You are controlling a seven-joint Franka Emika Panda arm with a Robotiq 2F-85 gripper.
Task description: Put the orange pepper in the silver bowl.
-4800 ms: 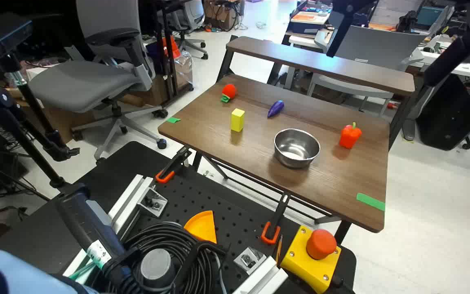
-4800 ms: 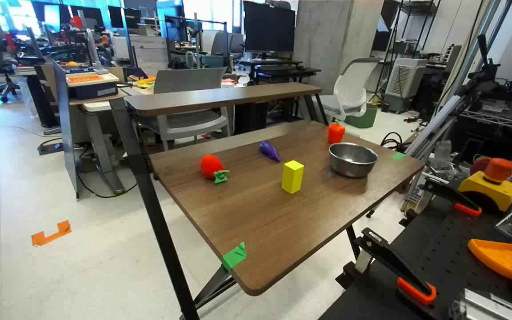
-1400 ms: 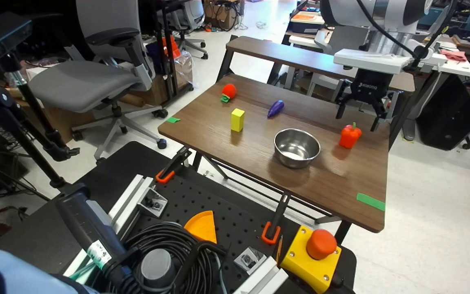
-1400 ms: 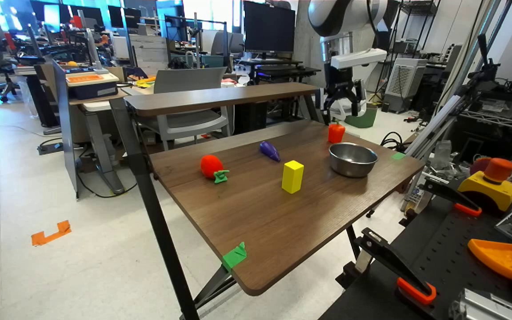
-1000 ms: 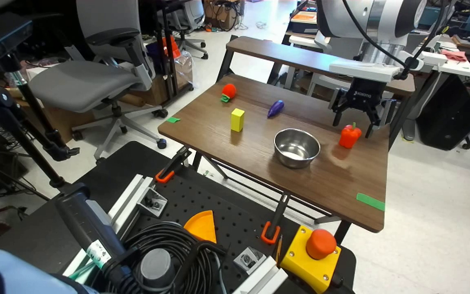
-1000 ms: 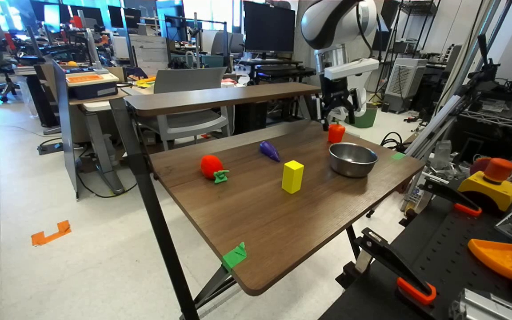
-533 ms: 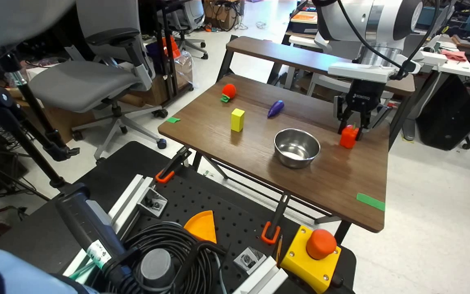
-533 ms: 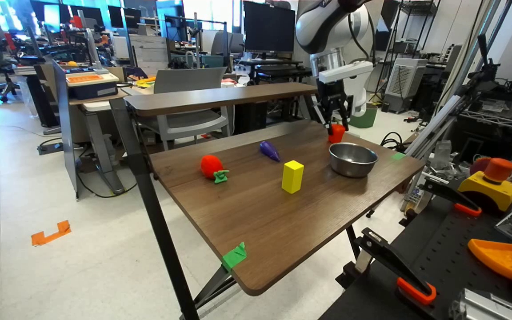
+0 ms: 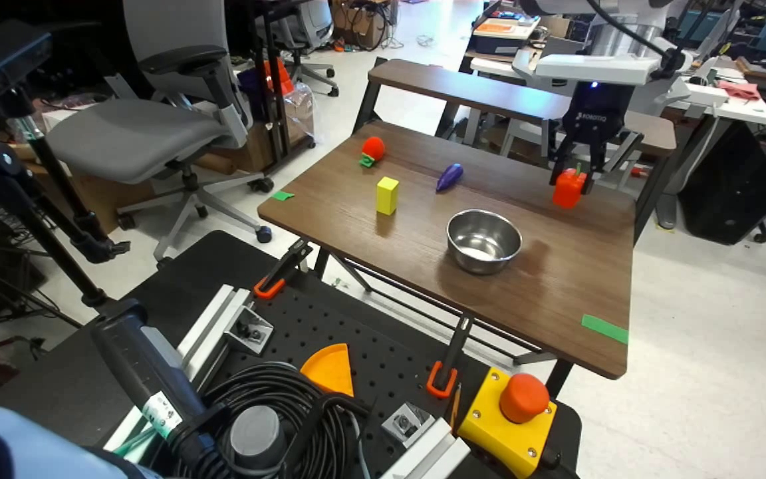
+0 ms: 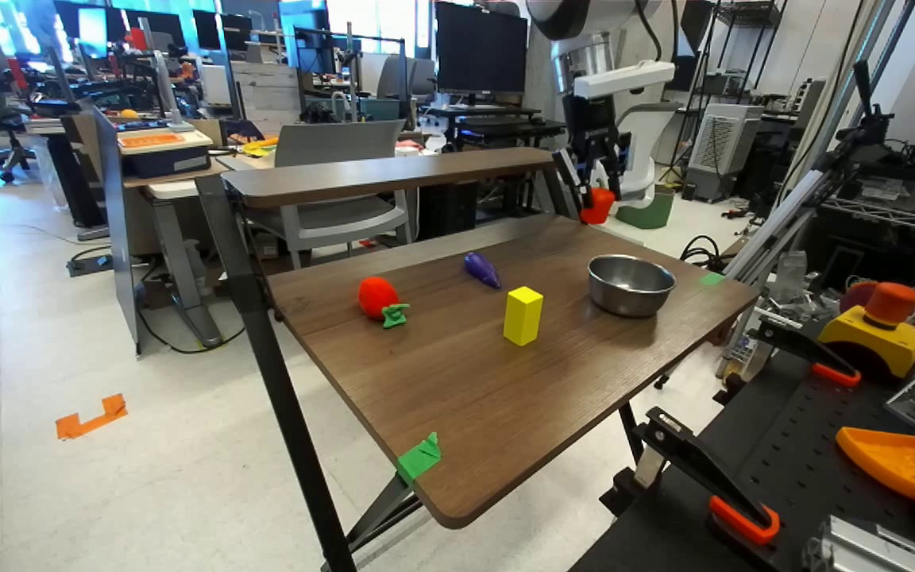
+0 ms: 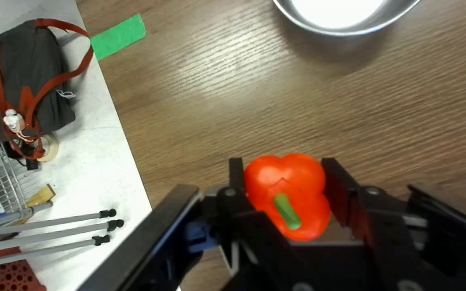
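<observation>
The orange pepper [image 11: 297, 178], orange-red with a green stem, is clasped between the two black fingers of my gripper [image 11: 284, 173] in the wrist view. Both exterior views show the pepper [image 9: 568, 191] lifted off the table, stem up and slightly tilted in an exterior view [image 10: 598, 208]. My gripper [image 9: 572, 181] is over the table's back corner. The silver bowl [image 9: 479, 261] stands upright on the table, apart from the pepper and nearer the front edge. Its inside shows nothing in it. Only part of the bowl's rim [image 11: 332, 31] appears at the top of the wrist view.
A yellow block [image 10: 523, 316], a purple eggplant [image 10: 481, 270] and a red tomato-like toy [image 10: 378, 297] lie on the same table, away from the bowl. A raised shelf [image 9: 522, 100] runs along the table's back, near the arm. Green tape [image 9: 604, 328] marks a table corner.
A second ago my jaws stood open above the pepper. They came down and closed on it where it stood, and now gripper and pepper have risen together. The bowl has not moved.
</observation>
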